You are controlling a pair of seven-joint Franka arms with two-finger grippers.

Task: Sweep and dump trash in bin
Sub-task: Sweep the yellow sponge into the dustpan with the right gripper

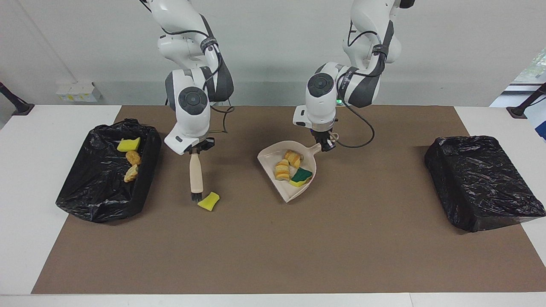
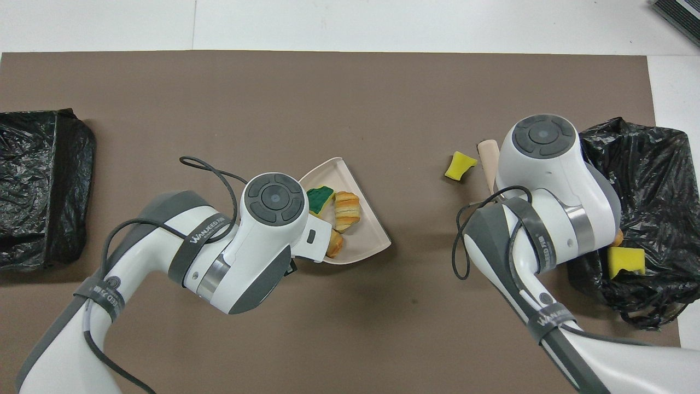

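My right gripper (image 1: 197, 150) is shut on the wooden handle of the brush (image 1: 196, 175). The brush hangs bristles down, just beside a loose yellow sponge bit (image 1: 208, 201) on the brown mat, on the side toward the right arm's end. My left gripper (image 1: 326, 145) is shut on the handle of the beige dustpan (image 1: 269, 156), held low over the middle of the mat. In the pan lie a green-and-yellow sponge (image 1: 302, 175) and two bread-like chunks (image 1: 282, 169). In the overhead view the sponge bit (image 2: 459, 166) and the brush tip (image 2: 488, 158) show beside the right arm.
A black-bag-lined bin (image 1: 85, 187) at the right arm's end holds a yellow sponge (image 1: 128, 144) and two bread chunks (image 1: 133, 157). A second black-bagged bin (image 1: 482, 183) stands at the left arm's end. White table borders the mat.
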